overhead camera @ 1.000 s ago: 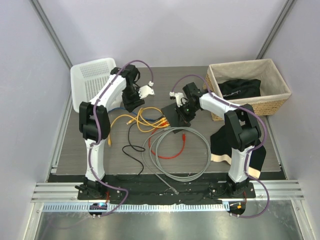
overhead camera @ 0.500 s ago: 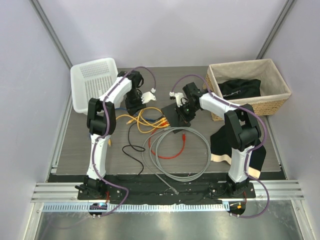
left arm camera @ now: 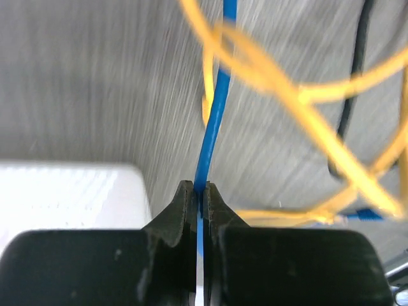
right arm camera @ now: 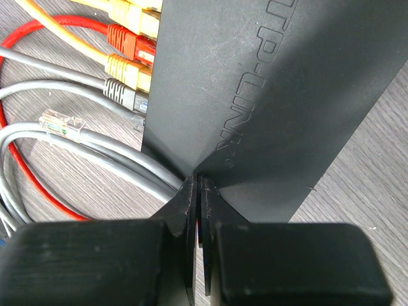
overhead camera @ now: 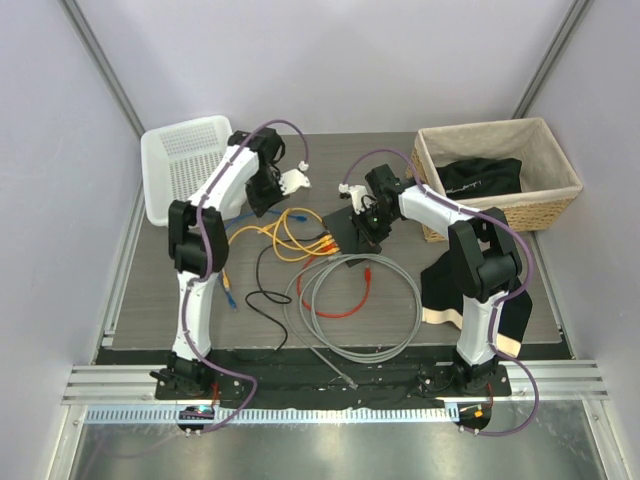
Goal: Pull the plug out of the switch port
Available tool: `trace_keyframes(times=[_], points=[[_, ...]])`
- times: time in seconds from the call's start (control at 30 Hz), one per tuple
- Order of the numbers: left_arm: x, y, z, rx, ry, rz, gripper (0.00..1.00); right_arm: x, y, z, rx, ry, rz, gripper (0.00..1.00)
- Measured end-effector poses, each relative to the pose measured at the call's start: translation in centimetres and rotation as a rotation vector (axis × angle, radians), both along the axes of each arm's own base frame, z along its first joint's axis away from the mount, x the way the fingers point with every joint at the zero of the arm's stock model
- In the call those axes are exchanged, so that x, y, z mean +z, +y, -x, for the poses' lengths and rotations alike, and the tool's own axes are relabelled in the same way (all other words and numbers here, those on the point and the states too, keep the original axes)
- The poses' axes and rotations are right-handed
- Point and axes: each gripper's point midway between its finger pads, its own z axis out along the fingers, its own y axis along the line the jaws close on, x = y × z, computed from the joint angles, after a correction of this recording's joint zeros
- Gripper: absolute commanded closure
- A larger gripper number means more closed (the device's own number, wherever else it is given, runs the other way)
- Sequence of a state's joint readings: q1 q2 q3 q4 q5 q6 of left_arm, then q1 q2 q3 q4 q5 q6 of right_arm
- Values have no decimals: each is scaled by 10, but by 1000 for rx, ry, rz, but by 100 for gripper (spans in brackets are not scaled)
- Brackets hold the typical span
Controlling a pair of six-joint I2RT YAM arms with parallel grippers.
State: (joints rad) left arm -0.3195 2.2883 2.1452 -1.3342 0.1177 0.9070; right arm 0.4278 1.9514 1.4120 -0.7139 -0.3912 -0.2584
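The switch (right arm camera: 255, 95) is a flat black box lying mid-table (overhead camera: 345, 232). Yellow, red, yellow and grey plugs (right arm camera: 127, 70) sit in the sockets along its left edge. My right gripper (right arm camera: 199, 182) is shut, its tips resting against the switch's near corner, and it stands over the switch (overhead camera: 368, 230) from above. My left gripper (left arm camera: 201, 191) is shut on a thin blue cable (left arm camera: 213, 121) and is raised left of the switch (overhead camera: 265, 198). That blue cable hangs down toward the front left (overhead camera: 226, 280), with its end on the table away from the switch.
Yellow cables (overhead camera: 285, 235), a black cable (overhead camera: 262, 290), a red cable (overhead camera: 345, 312) and a grey coil (overhead camera: 400, 320) sprawl in front of the switch. A loose clear plug (right arm camera: 60, 121) lies beside it. A white basket (overhead camera: 185, 160) stands back left, a wicker basket (overhead camera: 545, 205) back right, and a black-and-cream cloth (overhead camera: 440, 290) by the right arm.
My left gripper has closed on the blue cable and drawn it up and back; the cable's end now trails at the front left. The right arm has not moved.
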Motion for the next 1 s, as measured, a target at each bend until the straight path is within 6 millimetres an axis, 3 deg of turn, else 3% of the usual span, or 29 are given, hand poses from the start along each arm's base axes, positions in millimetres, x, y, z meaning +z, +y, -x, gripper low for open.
trace_keyframes(times=[0.1,0.27,0.47,0.6,0.73,0.8,0.87,1.0], points=[[25,15,9,37,-50,-17,100,-1,0,0,-1,2,0,94],[63,71,59,144,-61,-64,100,-1,0,0,-4,11,-4,94],[98,125,91,326,-148,-87,100,-1,0,-1,-4,22,-4,94],[100,151,126,439,-172,-108,100,-1,0,-1,-4,24,-5,94],[82,172,154,534,-145,-131,99,-2,1,-1,-5,34,-6,94],[67,188,164,592,-138,-143,67,-2,1,-1,-6,40,-7,94],[56,199,169,623,-141,-155,51,-2,1,-1,-7,45,-10,94],[47,204,166,643,-178,-141,40,-2,2,-2,-8,54,-13,93]])
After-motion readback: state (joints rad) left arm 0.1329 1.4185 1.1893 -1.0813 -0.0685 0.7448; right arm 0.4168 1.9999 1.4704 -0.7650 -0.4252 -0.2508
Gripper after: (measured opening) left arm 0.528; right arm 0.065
